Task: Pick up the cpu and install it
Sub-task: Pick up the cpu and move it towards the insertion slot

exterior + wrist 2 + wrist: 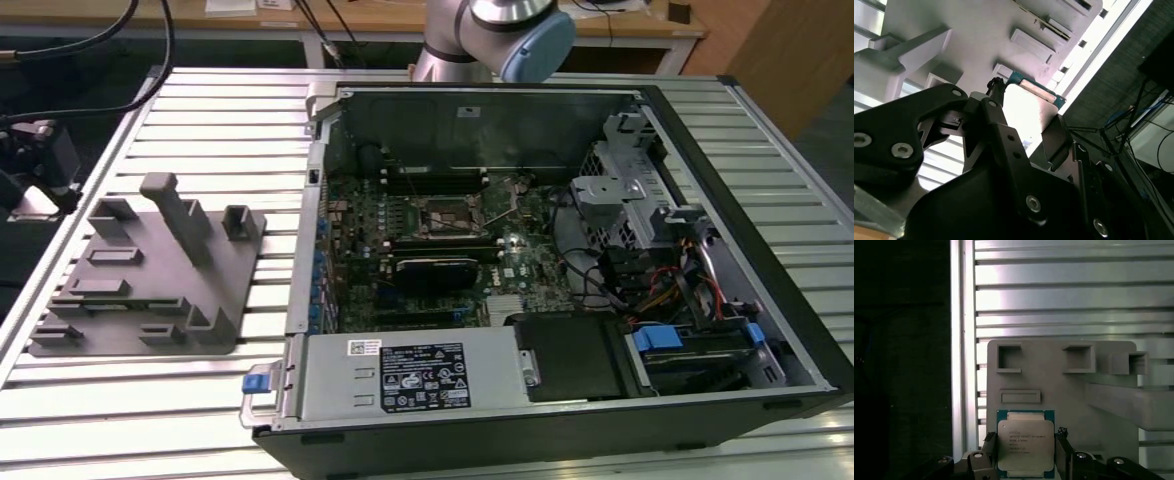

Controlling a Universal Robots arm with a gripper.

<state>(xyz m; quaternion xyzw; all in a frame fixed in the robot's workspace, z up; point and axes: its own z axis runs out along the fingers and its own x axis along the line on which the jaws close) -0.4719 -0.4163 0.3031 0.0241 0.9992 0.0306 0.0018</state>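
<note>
Gripping cpu point(1025, 440) in closed tool point(1025, 449), over fixture point(1064, 390). Pickup looks done. Install into socket point(438, 216) not yet done.

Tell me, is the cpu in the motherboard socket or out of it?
Out: the gripper holds the cpu between its fingers, above the grey fixture.

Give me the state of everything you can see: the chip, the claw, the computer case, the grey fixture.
chip: gripped by two opposite edges, metal top showing.
claw: shut on the chip.
computer case: on its side, panel off, insides exposed.
grey fixture: lying flat, posts upright.
</note>
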